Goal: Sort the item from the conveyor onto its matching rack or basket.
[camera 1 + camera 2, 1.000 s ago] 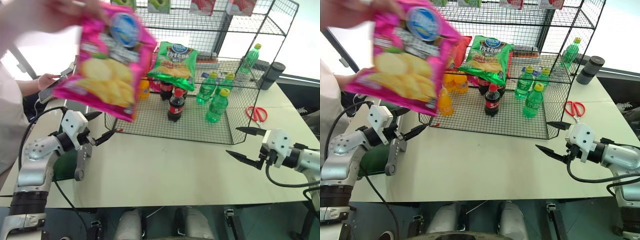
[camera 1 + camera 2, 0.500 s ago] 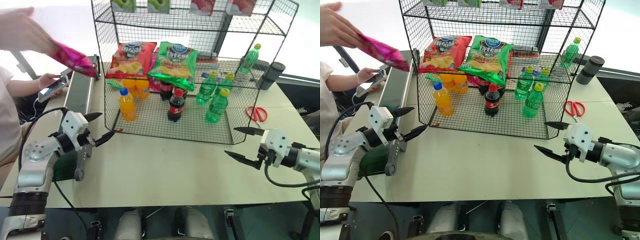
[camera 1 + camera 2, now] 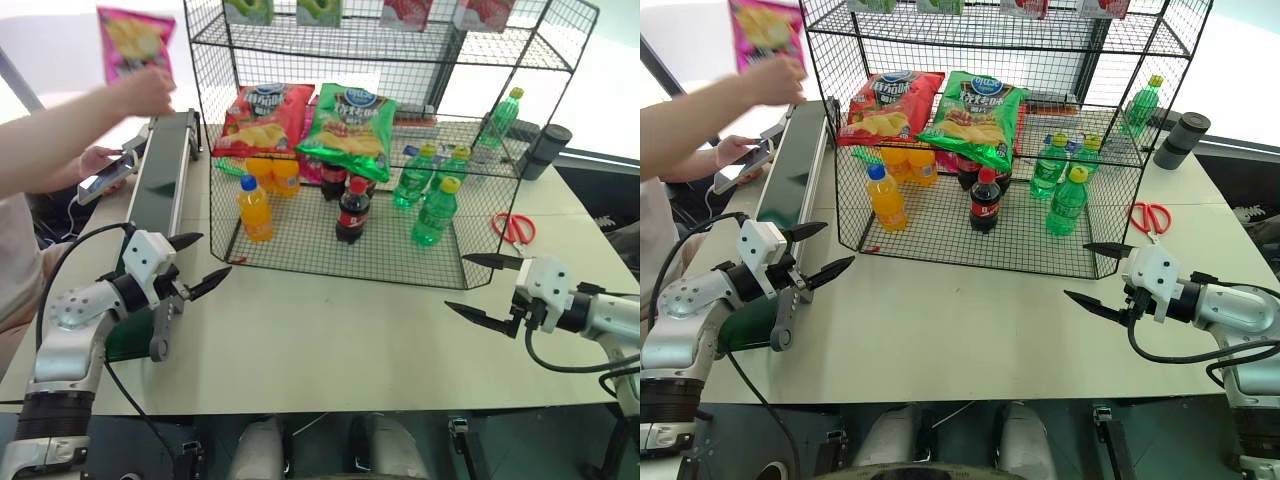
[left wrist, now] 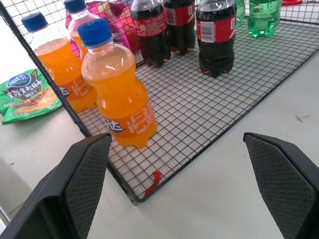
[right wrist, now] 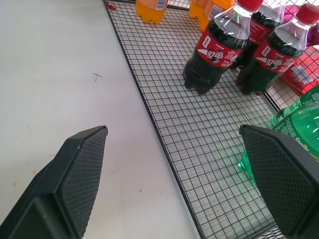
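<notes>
Pink chip bag (image 3: pixel 135 40) above conveyor (image 3: pixel 160 180)

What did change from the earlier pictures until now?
The person's hand carried the pink chip bag from close before the camera back to above the conveyor's far end, gripping it throughout. Both end effectors, left and right, stayed open and unmoved.

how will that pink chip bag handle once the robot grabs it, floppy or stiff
Probably light and puffy: the pink chip bag stands up from a person's hand, held by its lower edge, without sagging. Its glossy film looks slippery, so open fingers may slide or crush it. Contents are likely fragile.
</notes>
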Robot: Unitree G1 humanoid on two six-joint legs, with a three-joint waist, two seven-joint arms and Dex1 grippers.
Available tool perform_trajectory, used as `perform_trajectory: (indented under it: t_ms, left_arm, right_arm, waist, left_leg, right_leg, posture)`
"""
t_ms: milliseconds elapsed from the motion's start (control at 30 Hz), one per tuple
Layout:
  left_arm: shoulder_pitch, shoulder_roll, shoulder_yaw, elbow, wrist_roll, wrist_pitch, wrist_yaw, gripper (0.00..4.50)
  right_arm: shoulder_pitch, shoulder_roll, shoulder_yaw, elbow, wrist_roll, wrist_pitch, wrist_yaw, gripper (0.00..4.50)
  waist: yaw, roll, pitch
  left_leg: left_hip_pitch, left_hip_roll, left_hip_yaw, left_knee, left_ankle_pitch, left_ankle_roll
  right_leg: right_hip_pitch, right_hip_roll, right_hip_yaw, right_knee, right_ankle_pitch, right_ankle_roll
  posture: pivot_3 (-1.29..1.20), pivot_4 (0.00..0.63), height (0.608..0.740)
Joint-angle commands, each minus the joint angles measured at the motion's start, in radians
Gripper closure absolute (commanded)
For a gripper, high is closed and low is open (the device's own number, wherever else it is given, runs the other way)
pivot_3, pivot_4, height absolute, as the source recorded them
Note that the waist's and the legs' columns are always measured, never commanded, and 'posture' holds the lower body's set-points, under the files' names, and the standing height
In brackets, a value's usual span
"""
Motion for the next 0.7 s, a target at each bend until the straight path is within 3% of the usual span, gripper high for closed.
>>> perform_trajectory:
  t_ms: [33,500,700]
  left_arm:
    - [-0.001,0.014,0.021,-0.035,-0.006,-0.019,0.003,0.0]
    - [-0.001,0.013,0.029,-0.034,-0.002,-0.037,0.015,0.0]
    - [0.032,0.017,0.06,-0.023,0.041,-0.088,0.068,0.0]
  right_arm:
    - [-0.011,-0.011,-0.012,-0.001,0.006,-0.021,0.003,0.08]
    - [-0.022,0.01,0.007,-0.012,0.021,-0.007,0.0,0.08]
    - [-0.015,0.036,0.045,-0.216,0.276,0.221,0.068,0.08]
  waist:
    - [0.0,0.0,0.0]
    - [-0.001,0.0,0.0]
    - [-0.002,0.0,0.0]
  left_leg:
    - [0.0,0.0,0.0,0.0,0.0,0.0]
    - [0.0,0.0,0.0,0.0,0.0,0.0]
    - [0.0,0.001,0.0,0.0,0.0,0.0]
  right_leg:
    - [0.0,0.0,0.0,0.0,0.0,0.0]
    - [0.0,0.0,0.0,0.0,0.0,0.0]
    - [0.0,0.0,0.0,0.0,0.0,0.0]
  posture:
    - [0.0,0.15,0.74]
    - [0.0,0.15,0.74]
    - [0.0,0.15,0.74]
